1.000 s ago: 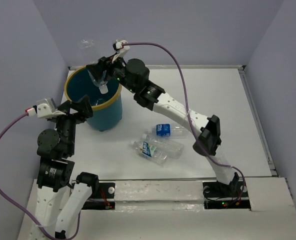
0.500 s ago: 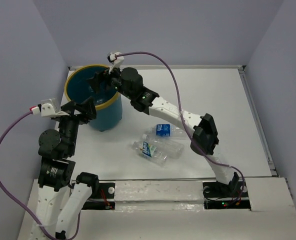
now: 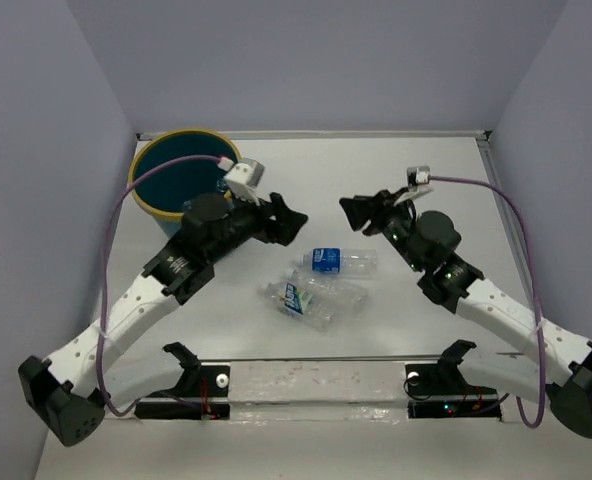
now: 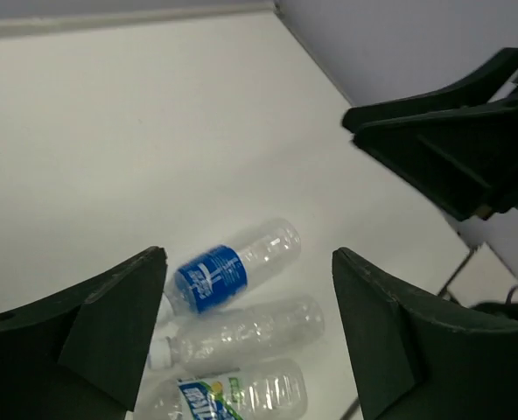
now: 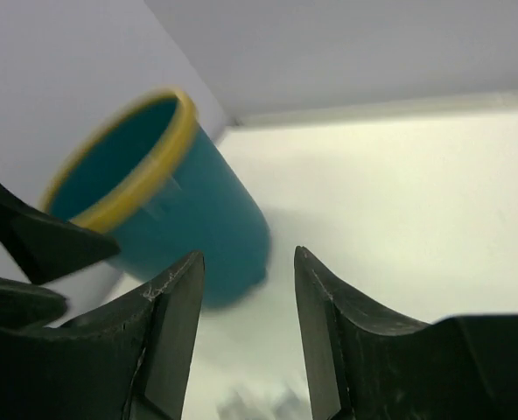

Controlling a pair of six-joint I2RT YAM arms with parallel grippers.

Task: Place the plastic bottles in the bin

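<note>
Three plastic bottles lie together mid-table: a blue-labelled one [image 3: 336,261], a clear one [image 3: 334,291] and a green-labelled one [image 3: 298,303]. The left wrist view shows them below my jaws: blue-labelled [image 4: 208,277], clear [image 4: 250,328] and green-labelled [image 4: 241,394]. The teal bin [image 3: 166,185] with a yellow rim stands at the far left and shows in the right wrist view [image 5: 180,201]. My left gripper [image 3: 292,224] [image 4: 248,255] is open and empty, above and left of the bottles. My right gripper [image 3: 352,214] [image 5: 249,254] is open and empty, facing the left one.
White walls edge the table at the back and right [image 3: 516,240]. The right gripper's fingers [image 4: 451,140] show in the left wrist view. The left gripper shows as dark shapes [image 5: 31,249] in the right wrist view. The left arm's purple cable [image 3: 166,165] arcs over the bin.
My right gripper held a clear bottle over the bin, dipped into it, then pulled back right, empty. My left arm swung from beside the bin out toward the lying bottles.
</note>
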